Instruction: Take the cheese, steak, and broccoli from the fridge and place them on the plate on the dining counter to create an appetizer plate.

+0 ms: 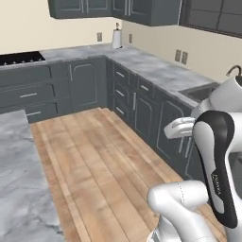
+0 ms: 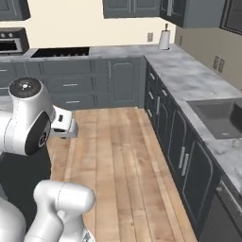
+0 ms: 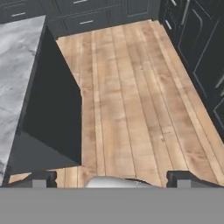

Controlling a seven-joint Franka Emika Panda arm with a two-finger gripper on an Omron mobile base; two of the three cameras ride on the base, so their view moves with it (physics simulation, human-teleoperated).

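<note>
My gripper (image 3: 116,179) hangs open over the wooden floor, its two dark fingertips (image 3: 43,178) set wide apart with nothing between them. The dining counter (image 3: 17,65), grey veined marble over a dark base, runs along the left of the hand view, and its top fills the lower left of the left base view (image 1: 19,179). My white hand (image 2: 64,124) juts forward from the arm above the floor, beside the counter's end. The cheese, steak, broccoli, fridge and plate are out of view.
Dark cabinets under a grey wall counter (image 1: 151,71) wrap the far and right sides. It carries a sink (image 2: 217,116), a paper towel roll (image 1: 116,38) and a cooktop (image 2: 61,51). Wooden floor (image 3: 131,87) lies between the island and the cabinets.
</note>
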